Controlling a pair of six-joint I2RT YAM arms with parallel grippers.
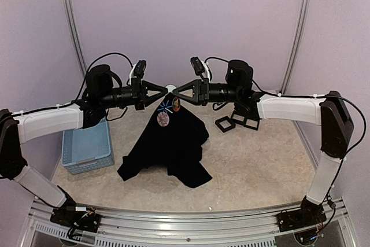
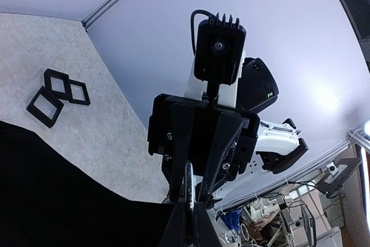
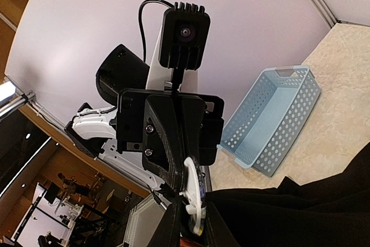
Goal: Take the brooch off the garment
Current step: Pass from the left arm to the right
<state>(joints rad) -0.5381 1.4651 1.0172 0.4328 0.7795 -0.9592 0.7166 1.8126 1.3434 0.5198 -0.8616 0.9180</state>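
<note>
The black garment (image 1: 170,143) hangs from its top, its lower part spread on the table; it also shows in the wrist views (image 2: 52,195) (image 3: 300,212). A white round brooch (image 1: 170,89) sits at the lifted top, between both grippers. My right gripper (image 1: 176,91) (image 3: 192,209) is closing on the brooch (image 3: 193,192), which shows edge-on. Facing it, my left gripper (image 1: 163,91) (image 2: 189,206) is shut on the garment's cloth right at the brooch's rim (image 2: 189,192). A blue mark (image 1: 167,107) and two more round pins (image 1: 163,118) (image 1: 176,104) lie just below.
A light-blue perforated basket (image 1: 87,146) (image 3: 272,120) stands on the table at the left, beside the garment. Black square frames (image 1: 237,122) (image 2: 55,96) lie at the back right. Lilac walls close off the back and both sides.
</note>
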